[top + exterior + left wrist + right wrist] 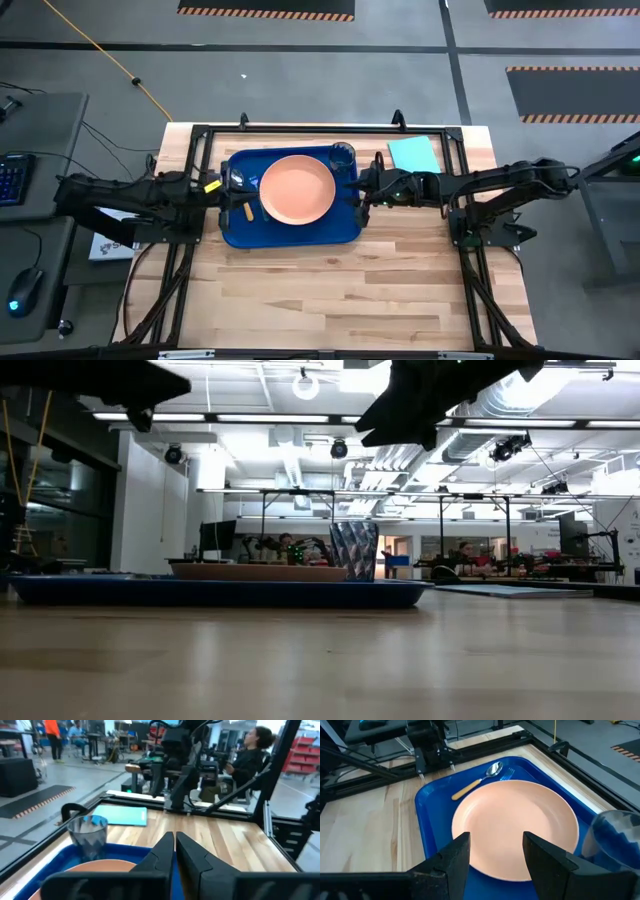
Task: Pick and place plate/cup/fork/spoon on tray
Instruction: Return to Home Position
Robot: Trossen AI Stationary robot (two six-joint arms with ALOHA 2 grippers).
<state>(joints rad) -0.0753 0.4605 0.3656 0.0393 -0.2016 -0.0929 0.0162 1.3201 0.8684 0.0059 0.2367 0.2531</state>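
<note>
One plate (295, 189), one cup (342, 154), one tray (290, 237)

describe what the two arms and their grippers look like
Both arms are matte black, built of chunky jointed segments. The left arm has a small yellow mark near its wrist. The left gripper has two dark wedge-shaped fingers tapering to thin tips. The right arm ends in the right gripper, whose black fingers look broad and blocky with slanted ends.
</note>
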